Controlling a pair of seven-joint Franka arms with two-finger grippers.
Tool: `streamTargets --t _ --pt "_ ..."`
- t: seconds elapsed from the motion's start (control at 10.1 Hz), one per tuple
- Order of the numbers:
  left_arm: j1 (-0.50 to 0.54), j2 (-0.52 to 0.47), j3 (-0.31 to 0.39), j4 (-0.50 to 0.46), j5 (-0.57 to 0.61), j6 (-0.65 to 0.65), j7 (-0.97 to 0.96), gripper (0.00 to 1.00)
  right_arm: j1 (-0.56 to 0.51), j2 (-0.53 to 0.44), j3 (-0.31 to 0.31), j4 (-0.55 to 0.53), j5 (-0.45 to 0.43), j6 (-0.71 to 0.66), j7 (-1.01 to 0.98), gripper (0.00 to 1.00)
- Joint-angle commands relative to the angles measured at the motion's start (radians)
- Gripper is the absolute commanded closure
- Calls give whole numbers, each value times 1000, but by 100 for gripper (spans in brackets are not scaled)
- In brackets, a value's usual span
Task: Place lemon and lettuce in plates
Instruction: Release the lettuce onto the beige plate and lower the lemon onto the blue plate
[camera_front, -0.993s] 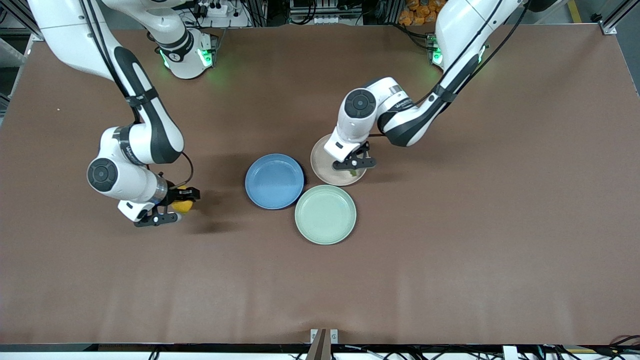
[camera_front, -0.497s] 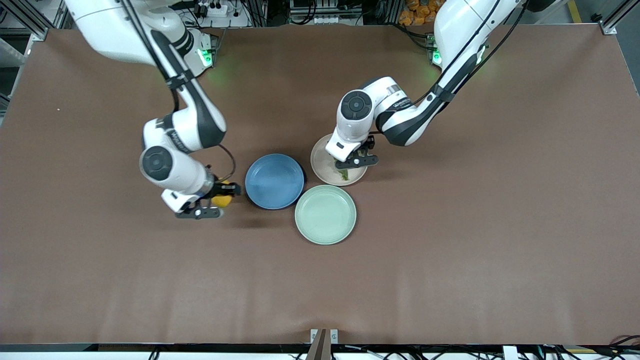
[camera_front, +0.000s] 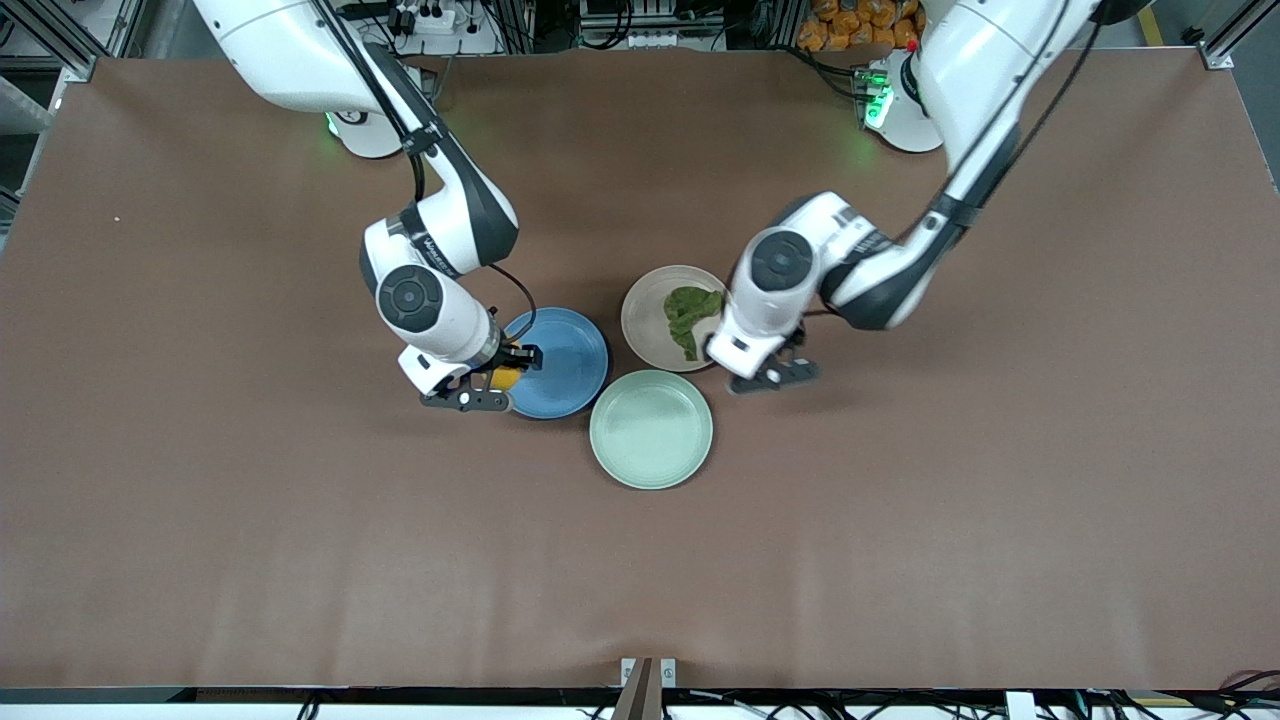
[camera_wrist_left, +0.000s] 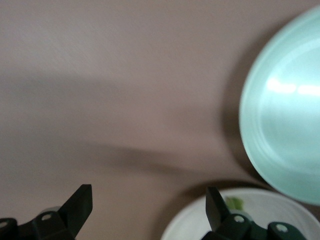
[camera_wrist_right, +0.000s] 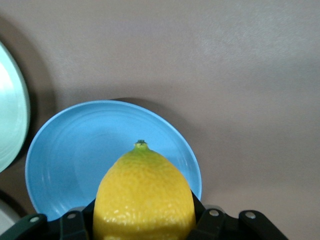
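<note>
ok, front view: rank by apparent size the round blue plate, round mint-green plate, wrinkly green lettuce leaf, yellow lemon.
1. Round blue plate and round mint-green plate: they look alike, so no ranking between them.
2. Wrinkly dark green lettuce leaf, lying in the beige-pink plate.
3. Yellow lemon, mostly hidden in the right gripper.

A mint-green plate (camera_front: 651, 429) sits on the brown table (camera_front: 900, 550), nearest the front camera.

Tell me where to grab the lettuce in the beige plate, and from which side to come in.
Take the lettuce at its broad crumpled upper part, probably coming straight down from above. It lies flat in the beige plate, so a sideways approach would likely hit the rim; the narrow tail nearer the front camera gives little to pinch. The left tool, open over the table beside that plate, is closest.
</note>
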Motion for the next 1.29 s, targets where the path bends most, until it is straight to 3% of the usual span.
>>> streamTargets --t 0.0,0.6,0.79,0.89,0.99,1.19 --pt "96 -9 -2 24 25 -20 103 0 30 43 -4 18 17 42 57 63" --pt "338 -23 -12 9 23 -56 447 0 114 137 -7 17 14 188 123 63" --pt "342 -26 -12 11 23 -75 467 0 115 143 -7 17 2 198 122 59" --pt "355 -43 -10 9 23 -90 504 0 115 146 -9 17 2 198 122 51" --pt "366 -63 2 5 8 -109 597 0 113 149 -9 17 2 198 122 37" --pt "217 -165 199 -47 -119 -114 769 0 113 151 -9 18 2 198 122 5"
